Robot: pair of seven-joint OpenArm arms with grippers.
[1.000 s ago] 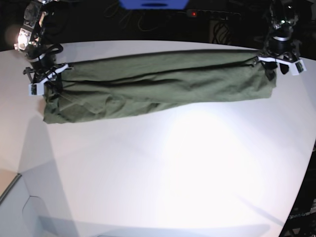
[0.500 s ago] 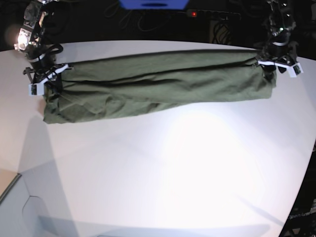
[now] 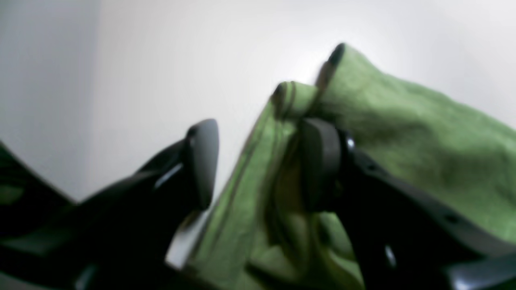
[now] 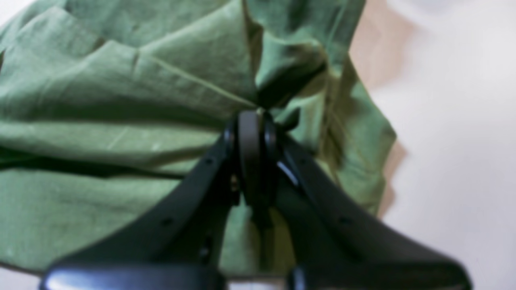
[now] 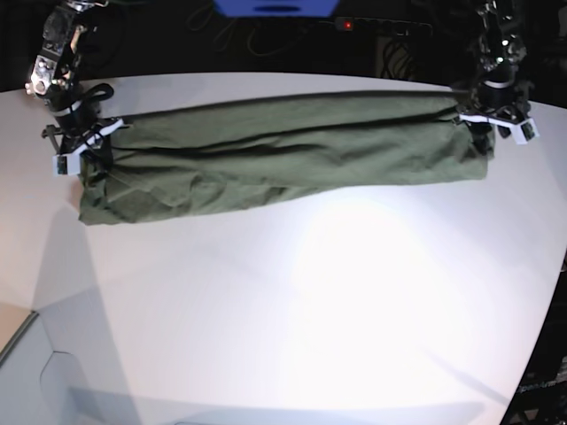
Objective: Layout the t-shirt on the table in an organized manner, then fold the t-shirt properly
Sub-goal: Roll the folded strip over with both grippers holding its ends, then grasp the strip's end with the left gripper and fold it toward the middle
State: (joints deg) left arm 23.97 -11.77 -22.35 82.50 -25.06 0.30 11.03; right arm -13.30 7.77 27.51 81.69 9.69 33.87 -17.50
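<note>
The olive-green t-shirt (image 5: pixel 283 155) lies on the white tabletop (image 5: pixel 292 310) as a long, wrinkled band stretched across the far part of the surface, from one arm to the other. No label, print or writing can be read on it in any view; the wrist pictures are soft and blurred.

The right gripper (image 4: pixel 254 121) sits at the end of the band on the base view's left, its jaws pressed together on a bunched fold of cloth, with creases fanning out from the pinch. In the base view this same gripper (image 5: pixel 81 142) stands over the shirt's end.

The left gripper (image 3: pixel 258 161) is at the other end, on the base view's right (image 5: pixel 494 119). Its jaws stand apart: one finger (image 3: pixel 201 161) is over bare tabletop, while the other (image 3: pixel 318 161) lies against the hemmed edge of the cloth, perhaps just touching it, though the blur leaves that unsure. No cloth is clamped between them.

Behind the tabletop's far curved edge lie dark cables, a blue object (image 5: pixel 276 7) and a small red light (image 5: pixel 347 25). No containers appear.
</note>
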